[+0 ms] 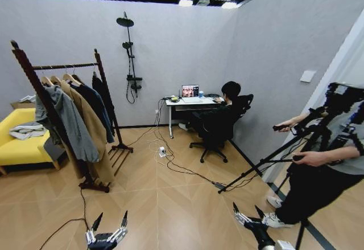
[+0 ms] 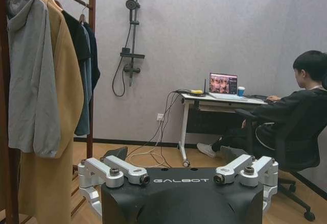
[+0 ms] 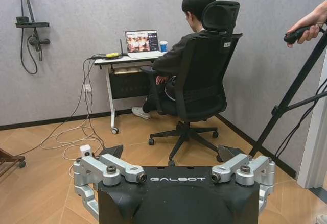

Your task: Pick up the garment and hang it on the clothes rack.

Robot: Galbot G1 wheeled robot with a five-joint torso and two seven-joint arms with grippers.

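My left end effector (image 1: 106, 234), fingers spread and empty (right one (image 1: 250, 218) likewise), sits nearer the clothes rack (image 1: 62, 66); the garment (image 1: 98, 106) hangs ahead-left, long axis vertical.

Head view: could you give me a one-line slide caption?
Both grippers, left and right, hang low with jaws open over the wood floor, with the clothes rack loaded with coats off to the left.

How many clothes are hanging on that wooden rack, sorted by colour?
Grey hoodie: 1
Tan coat: 1
Teal sweatshirt: 1
Black jackets: 2, as far as the overlap shows
Total on the clothes rack: 5
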